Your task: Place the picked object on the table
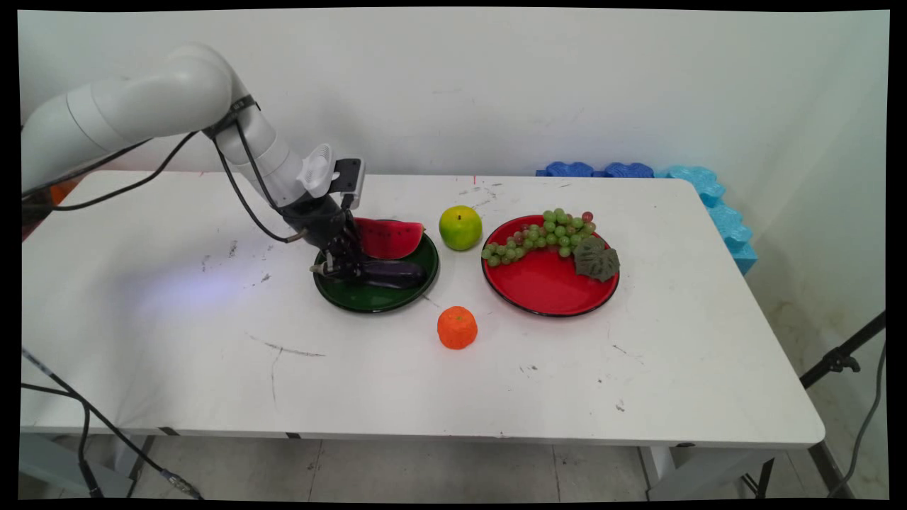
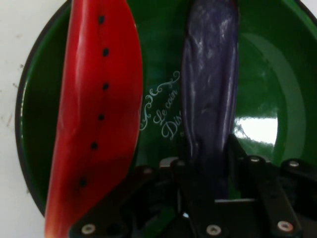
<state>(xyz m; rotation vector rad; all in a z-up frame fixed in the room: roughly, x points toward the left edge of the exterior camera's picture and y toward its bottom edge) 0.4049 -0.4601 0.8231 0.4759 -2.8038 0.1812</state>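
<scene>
Your gripper (image 1: 339,266) is down on the left side of the green plate (image 1: 397,294), and its fingers (image 2: 190,171) are pinched on the near end of the eggplant (image 1: 393,273). In the hand view you can see the eggplant (image 2: 210,94) running up the middle of the picture from between the fingers, lying along the green plate's (image 2: 270,69) floor, with white script lettering on the glaze just to its left. The watermelon slice (image 2: 96,114) lies on the same plate on the other side of that lettering, close to the eggplant and roughly parallel to it; whether the two touch you cannot tell.

From the main view, take the green plate as your landmark. The watermelon slice (image 1: 388,237) sits on its far part, behind the eggplant. The green apple (image 1: 460,227) stands on the table just off the plate's far right rim. The orange (image 1: 457,327) stands on the table off the plate's near right rim. The red plate (image 1: 542,287) lies to the right of the green plate, apart from it, and carries a bunch of grapes (image 1: 542,237) with a leaf (image 1: 596,258) on its far side. Blue foam pieces (image 1: 698,188) line the table's far right corner, well away from the green plate.
</scene>
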